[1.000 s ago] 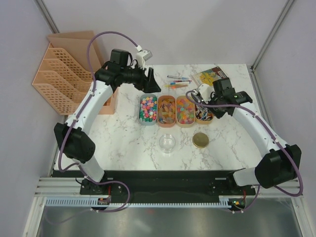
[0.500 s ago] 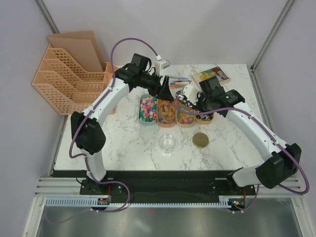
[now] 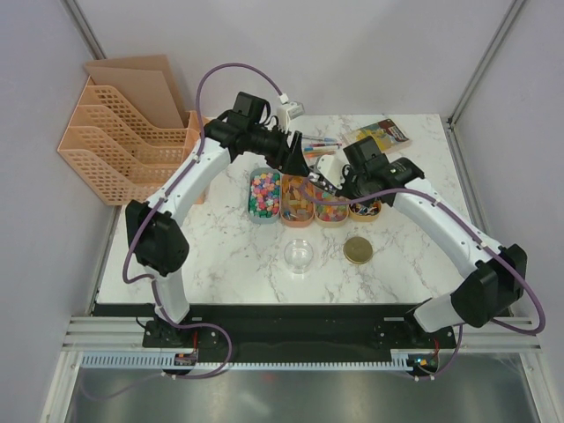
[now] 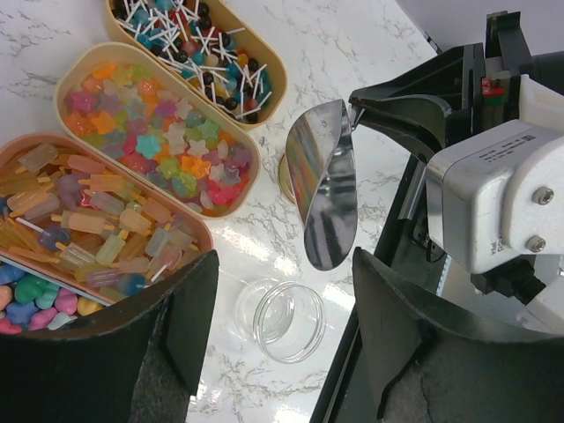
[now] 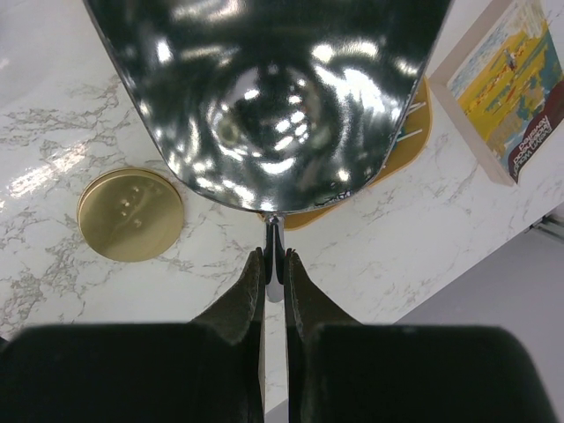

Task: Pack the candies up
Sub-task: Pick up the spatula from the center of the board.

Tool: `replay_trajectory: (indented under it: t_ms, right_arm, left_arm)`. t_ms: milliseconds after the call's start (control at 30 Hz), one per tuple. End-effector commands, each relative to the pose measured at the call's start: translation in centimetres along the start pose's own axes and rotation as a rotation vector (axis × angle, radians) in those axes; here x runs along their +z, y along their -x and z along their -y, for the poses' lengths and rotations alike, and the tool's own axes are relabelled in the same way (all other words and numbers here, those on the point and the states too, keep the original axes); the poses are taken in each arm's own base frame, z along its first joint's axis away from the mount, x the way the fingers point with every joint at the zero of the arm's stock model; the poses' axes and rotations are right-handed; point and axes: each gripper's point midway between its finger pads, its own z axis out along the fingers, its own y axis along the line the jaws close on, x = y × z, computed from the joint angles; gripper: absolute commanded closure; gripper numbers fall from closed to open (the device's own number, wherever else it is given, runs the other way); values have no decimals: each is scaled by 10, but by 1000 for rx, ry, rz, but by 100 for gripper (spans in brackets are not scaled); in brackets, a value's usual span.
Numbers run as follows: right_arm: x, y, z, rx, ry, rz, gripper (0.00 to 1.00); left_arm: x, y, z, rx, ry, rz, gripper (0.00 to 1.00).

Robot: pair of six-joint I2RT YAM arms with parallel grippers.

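The candies lie in four oval trays in a row: mixed bright sweets [image 3: 264, 196], wrapped stick candies [image 3: 298, 199], star gummies [image 3: 330, 203] and lollipops [image 3: 363, 210]. The left wrist view shows the lollipops [image 4: 198, 53], star gummies [image 4: 159, 141] and stick candies [image 4: 88, 220]. My right gripper [image 5: 274, 264] is shut on the thin handle of a shiny metal scoop [image 5: 264, 97], held empty above the trays [image 4: 322, 194]. My left gripper [image 4: 284, 286] is open and empty, hovering behind the trays [image 3: 300, 157]. A clear glass jar [image 4: 286, 319] stands open on the table.
A flat gold lid [image 3: 358, 250] lies right of the jar [image 3: 298, 256]. Coloured pens [image 3: 317, 145] and a picture book [image 3: 379, 134] lie at the back. Orange file racks [image 3: 106, 141] stand at the left edge.
My left arm shifted a little right, staying just behind the trays. My right gripper moved left with the scoop, from over the lollipop tray toward the middle trays.
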Motion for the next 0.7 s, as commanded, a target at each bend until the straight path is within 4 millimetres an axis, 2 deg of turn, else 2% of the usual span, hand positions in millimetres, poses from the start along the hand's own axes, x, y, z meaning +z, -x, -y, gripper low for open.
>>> replay_trajectory:
  t_ms: [0, 67, 167, 200, 467, 567, 600, 667]
  right_arm:
    - [-11, 24, 20, -7, -63, 62, 100]
    - [-10, 28, 21, -2, -64, 67, 100]
    - [-10, 33, 22, -1, -64, 78, 100]
    - [-9, 34, 21, -3, -62, 79, 100]
    - [-2, 36, 15, -32, -47, 66, 100]
    - [-1, 38, 14, -34, -46, 66, 100]
    - [-1, 39, 13, -35, -45, 68, 100]
    - [0, 37, 14, -34, -52, 59, 100]
  left_arm:
    - [-2, 11, 15, 4, -49, 21, 31]
    - [-1, 11, 17, 6, -60, 19, 34]
    - [1, 12, 18, 4, -73, 16, 44]
    - [2, 12, 18, 5, -75, 16, 50]
    - [5, 12, 19, -7, -96, 13, 51]
    - [5, 12, 19, -9, -101, 12, 58]
    - [6, 11, 19, -11, -101, 10, 65]
    - [6, 10, 18, -13, -95, 9, 72]
